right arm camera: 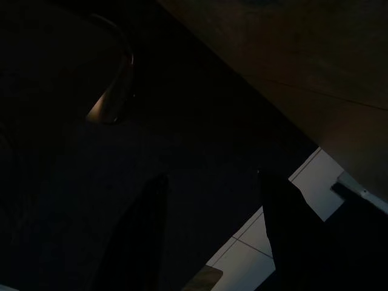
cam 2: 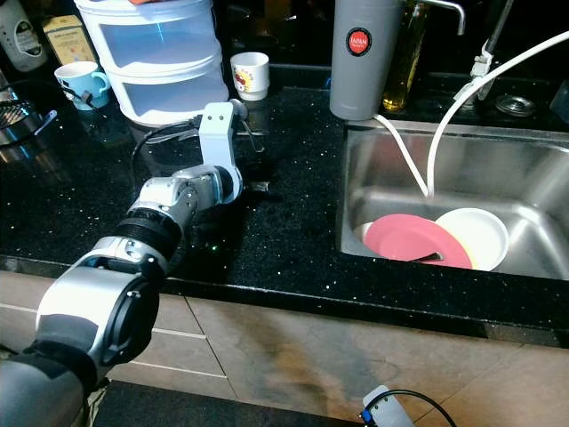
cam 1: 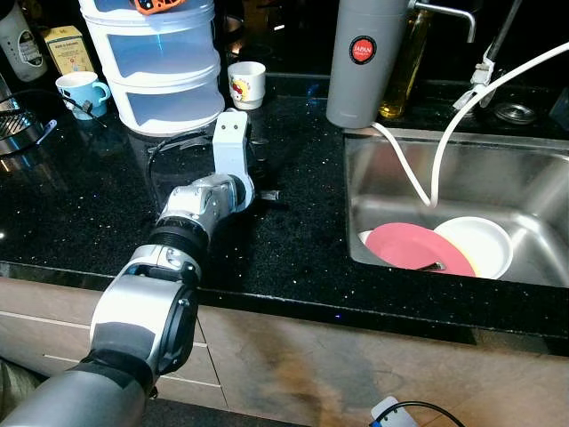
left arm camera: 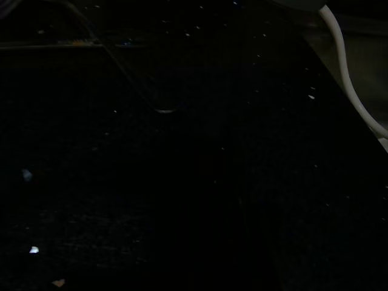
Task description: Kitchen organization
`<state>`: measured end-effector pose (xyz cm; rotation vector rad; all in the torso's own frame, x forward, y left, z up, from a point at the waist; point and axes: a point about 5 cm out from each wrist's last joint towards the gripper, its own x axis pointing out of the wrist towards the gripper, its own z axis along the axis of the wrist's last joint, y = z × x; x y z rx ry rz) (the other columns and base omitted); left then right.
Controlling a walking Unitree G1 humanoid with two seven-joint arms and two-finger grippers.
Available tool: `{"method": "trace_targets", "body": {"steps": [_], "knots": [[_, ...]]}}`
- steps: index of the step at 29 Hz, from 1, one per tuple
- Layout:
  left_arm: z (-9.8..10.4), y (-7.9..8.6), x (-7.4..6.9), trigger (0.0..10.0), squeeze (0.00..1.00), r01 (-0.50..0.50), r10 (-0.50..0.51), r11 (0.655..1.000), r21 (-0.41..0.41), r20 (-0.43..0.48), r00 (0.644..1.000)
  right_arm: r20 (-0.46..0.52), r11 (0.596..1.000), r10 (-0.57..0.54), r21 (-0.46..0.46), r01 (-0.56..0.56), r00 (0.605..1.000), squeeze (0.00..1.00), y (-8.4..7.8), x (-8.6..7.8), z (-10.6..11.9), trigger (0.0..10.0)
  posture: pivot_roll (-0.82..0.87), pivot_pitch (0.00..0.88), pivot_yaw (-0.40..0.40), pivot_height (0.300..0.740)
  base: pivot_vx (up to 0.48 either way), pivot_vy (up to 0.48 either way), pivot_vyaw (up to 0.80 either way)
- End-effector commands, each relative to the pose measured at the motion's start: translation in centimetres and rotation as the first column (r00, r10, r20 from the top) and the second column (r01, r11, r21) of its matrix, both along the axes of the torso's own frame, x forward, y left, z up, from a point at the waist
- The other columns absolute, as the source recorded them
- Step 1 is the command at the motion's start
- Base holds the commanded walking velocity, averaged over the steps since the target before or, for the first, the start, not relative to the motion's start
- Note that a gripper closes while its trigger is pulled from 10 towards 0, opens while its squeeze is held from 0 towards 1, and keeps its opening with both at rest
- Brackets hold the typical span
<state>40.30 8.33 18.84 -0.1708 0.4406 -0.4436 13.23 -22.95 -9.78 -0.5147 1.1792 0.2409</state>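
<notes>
The left arm (cam 1: 191,222) reached across the black countertop (cam 1: 80,205) toward one o'clock. The left gripper (cam 1: 263,193) sat low over the stone, open and holding nothing. A pink plate (cam 1: 414,246) lay face up in the steel sink (cam 1: 533,191), at four o'clock from the gripper and well apart from it. It was round and glossy, with no long axis, and its three o'clock edge overlapped a white bowl (cam 1: 480,242). The right gripper (right arm camera: 212,206) hung with its fingers (right arm camera: 285,224) spread, grasping nothing.
</notes>
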Motion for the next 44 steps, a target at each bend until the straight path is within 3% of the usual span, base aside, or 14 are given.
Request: {"method": "trace_targets", "body": {"steps": [1,8,18,23,25,26,27,28,30,31,33,35,38,44], "knots": [[-2.1,0.1,-0.6,0.0,0.0,0.006,-0.003,1.0,0.026,-0.104,0.995,0.008,1.0,0.005,0.002,-0.005,1.0,0.0,0.2,0.3,0.0,10.0,-0.02,0.0,0.024,0.74,0.0,0.0,0.0],[-1.6,-0.2,-0.6,0.0,0.0,0.04,-0.039,0.999,0.015,-0.063,0.997,0.009,1.0,0.007,0.001,-0.007,1.0,0.0,0.2,0.3,0.1,10.0,-0.02,0.0,0.024,0.74,0.0,0.0,0.0],[2.4,-2.1,-1.0,0.0,0.0,0.207,-0.197,0.975,-0.085,0.107,0.974,0.008,1.0,0.012,-0.005,-0.012,1.0,0.0,0.1,0.3,0.1,10.0,-0.01,0.0,0.017,0.74,0.0,0.0,0.0],[3.7,-2.3,-1.5,0.0,0.0,0.238,-0.224,0.968,-0.078,0.16,0.961,0.007,1.0,0.016,-0.007,-0.016,1.0,0.0,0.1,0.4,0.1,10.0,-0.01,0.0,0.013,0.74,0.0,0.0,0.0],[4.4,-1.8,-1.2,0.0,0.0,0.195,-0.181,0.98,-0.044,0.214,0.96,0.007,1.0,0.018,-0.007,-0.018,1.0,0.0,0.1,0.4,0.1,10.0,-0.01,0.0,0.012,0.74,0.0,0.0,0.0],[4.7,-1.5,-0.9,8.7,0.0,0.16,-0.152,0.987,-0.013,0.24,0.959,0.007,1.0,0.019,-0.007,-0.019,1.0,0.0,0.1,0.4,0.1,10.0,-0.01,0.0,0.01,0.74,0.0,0.0,0.0],[4.9,-1.2,-0.7,10.0,0.0,0.121,-0.118,0.993,0.005,0.266,0.957,0.007,1.0,0.02,-0.007,-0.02,1.0,0.0,0.1,0.4,0.1,10.0,-0.01,0.0,0.009,0.74,0.0,0.0,0.0],[5.1,-0.8,-0.3,10.0,1.0,0.08,-0.079,0.997,0.008,0.285,0.955,0.006,1.0,0.021,-0.007,-0.021,1.0,0.0,0.1,0.4,0.1,10.0,-0.01,0.0,0.009,0.74,0.0,0.0,0.0],[5.2,-0.6,-0.2,10.0,1.0,0.053,-0.053,0.999,0.007,0.298,0.953,0.006,1.0,0.022,-0.007,-0.022,1.0,0.0,0.1,0.5,0.1,10.0,-0.01,0.0,0.01,0.74,0.0,0.0,0.0],[5.3,-0.3,0.2,10.0,1.0,0.003,-0.022,0.998,0.057,0.332,0.943,0.006,1.0,0.023,-0.007,-0.023,1.0,0.0,0.1,0.5,0.1,10.0,-0.01,0.0,0.011,0.74,0.0,0.0,0.0],[5.3,-0.3,0.2,10.0,1.0,0.003,-0.022,0.998,0.057,0.332,0.943,0.006,1.0,0.023,-0.007,-0.023,1.0,0.0,0.1,0.5,0.1,10.0,-0.01,0.0,0.011,0.74,0.0,0.0,0.0],[5.2,0.0,0.7,10.0,1.0,-0.081,0.023,0.987,0.138,0.374,0.927,0.007,1.0,0.023,-0.007,-0.023,1.0,0.0,0.2,0.4,0.1,10.0,-0.02,0.0,0.019,0.74,0.0,0.0,0.0],[4.7,-0.5,1.1,10.0,1.0,-0.126,0.055,0.978,0.169,0.371,0.927,0.008,1.0,0.022,-0.007,-0.022,1.0,0.0,0.2,0.4,0.1,10.0,-0.03,0.0,0.025,0.74,0.0,0.0,0.0],[4.0,-2.2,1.0,10.0,1.0,-0.1,0.067,0.991,0.094,0.302,0.951,0.006,1.0,0.019,-0.007,-0.019,1.0,0.0,0.3,0.1,0.0,10.0,-0.05,0.002,0.039,0.74,0.0,0.0,0.0]]}}
